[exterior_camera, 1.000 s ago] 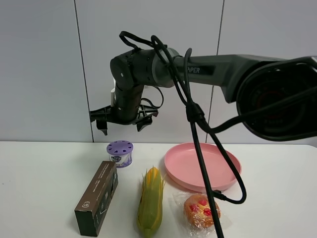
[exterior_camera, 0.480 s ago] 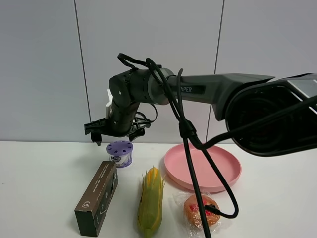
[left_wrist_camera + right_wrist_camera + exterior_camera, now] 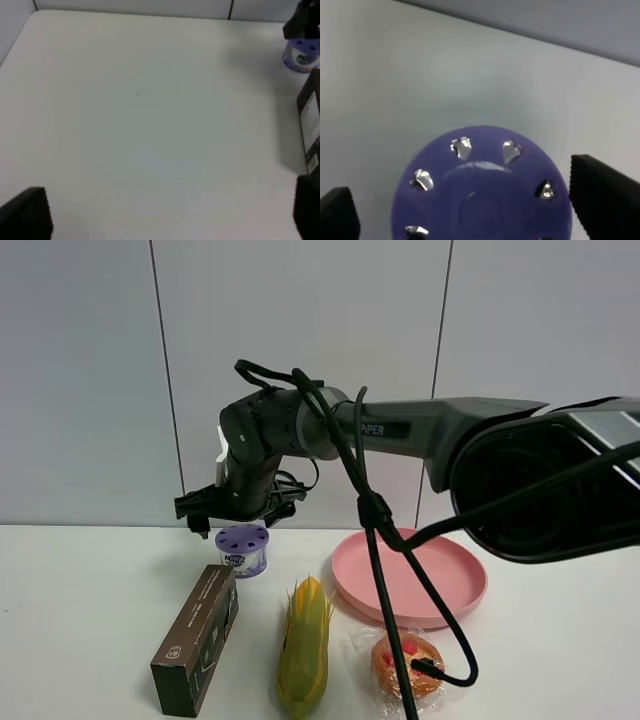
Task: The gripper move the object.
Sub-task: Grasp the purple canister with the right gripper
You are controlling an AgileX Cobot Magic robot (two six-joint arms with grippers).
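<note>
Behind the dark oblong cardboard box (image 3: 195,640), the small round white tub with a purple perforated lid (image 3: 242,551) stands on the white table (image 3: 80,590), not yet lifted. The black right gripper (image 3: 235,523) hovers just above it, fingers spread wide either side, seemingly not touching. Lowering, closing and moving all remain.

Pale grey panelled wall (image 3: 90,380) at the back, thin vertical seams running down it; white table (image 3: 80,620) below, evenly lit, shadows soft.
</note>
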